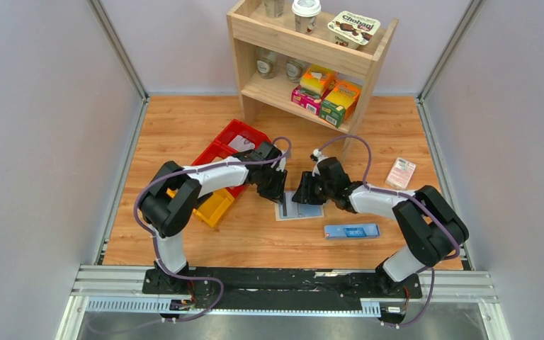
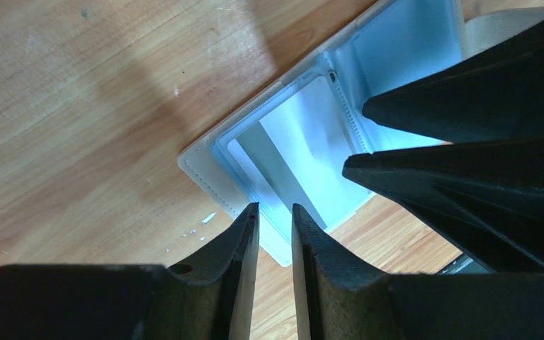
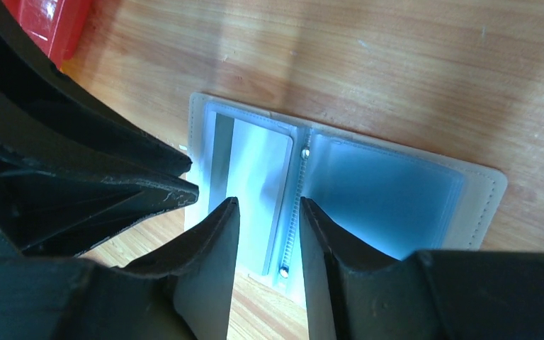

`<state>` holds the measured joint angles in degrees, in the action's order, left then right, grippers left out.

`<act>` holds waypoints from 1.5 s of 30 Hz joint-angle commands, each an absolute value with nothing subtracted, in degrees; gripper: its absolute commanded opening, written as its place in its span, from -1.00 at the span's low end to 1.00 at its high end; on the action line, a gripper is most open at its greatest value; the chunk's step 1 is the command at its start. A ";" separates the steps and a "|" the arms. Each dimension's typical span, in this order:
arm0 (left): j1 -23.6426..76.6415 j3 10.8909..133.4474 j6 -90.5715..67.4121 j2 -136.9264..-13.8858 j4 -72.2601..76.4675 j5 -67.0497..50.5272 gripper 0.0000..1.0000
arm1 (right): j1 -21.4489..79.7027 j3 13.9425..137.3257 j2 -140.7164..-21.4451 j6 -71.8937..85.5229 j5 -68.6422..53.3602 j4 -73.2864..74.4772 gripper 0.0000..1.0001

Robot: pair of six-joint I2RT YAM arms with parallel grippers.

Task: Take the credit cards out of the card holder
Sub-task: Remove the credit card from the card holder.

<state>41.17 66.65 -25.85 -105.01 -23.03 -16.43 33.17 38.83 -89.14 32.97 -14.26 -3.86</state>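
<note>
At the centre of the light wooden table (image 1: pixel 255 244), between the two arms, a flat cream-beige bifold card holder with pale blue lining (image 1: pixel 301 211) is shown lying open, lining upward. One thin, pale rectangular card with a grey stripe (image 2: pixel 290 152) is seated in the clear sleeve of one half. The facing sleeve (image 3: pixel 389 188) appears empty.

The black left gripper (image 2: pixel 275 207) is poised over the holder's outer stitched border, its fingers narrowly parted and nothing clamped between them. The black right gripper (image 3: pixel 269 202) is set over the card's inner edge and the spine, its fingers a little apart. Whether they touch the sleeve cannot be told.

The holder is judged light and limp, and likely to slide on the smooth wood or to rise with the card. It is best pinned flat at its cream border. The card is judged stiff, smooth and slippery, and it lies nearly flush under the plastic. Hold should be taken at whichever edge is exposed at the sleeve's mouth, and the pinch kept shallow so that the sleeve film is not caught with it.
</note>
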 commanded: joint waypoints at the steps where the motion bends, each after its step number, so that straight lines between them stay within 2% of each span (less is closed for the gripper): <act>1: 41.31 69.87 -25.75 -107.31 -26.01 -17.66 -0.38 | 32.70 38.23 -89.29 32.87 -16.61 -7.12 -0.22; 18: 42.36 74.09 -24.35 -111.27 -28.74 -17.14 -0.40 | 31.73 35.07 -92.02 36.38 -25.31 -16.69 -0.38; 20: 42.54 74.79 -24.17 -112.14 -30.84 -15.05 -0.41 | 30.07 33.67 -90.89 38.05 -28.19 -19.93 -0.50; 25: 42.98 75.32 -23.82 -113.20 -33.39 -10.65 -0.44 | 29.36 33.13 -90.35 39.46 -34.00 -24.51 -0.61; 29: 43.68 76.29 -23.64 -114.17 -34.98 -8.62 -0.46 | 29.36 33.48 -91.40 41.22 -35.77 -26.98 -0.70; 35: 44.03 76.73 -23.82 -114.70 -35.86 -7.12 -0.47 | 29.44 33.66 -92.46 42.01 -36.21 -27.60 -0.99; 39: 44.03 76.90 -23.91 -115.05 -35.68 -7.12 -0.48 | 29.44 34.63 -95.18 42.19 -38.14 -27.69 -0.93; 45: 44.30 76.99 -23.82 -115.31 -34.72 -8.17 -0.49 | 30.06 37.43 -101.33 41.93 -40.17 -25.15 -0.59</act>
<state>43.35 76.77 -24.86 -111.81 -38.04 -9.67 28.18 34.26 -98.24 40.77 -33.63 -23.68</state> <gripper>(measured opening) 0.262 0.169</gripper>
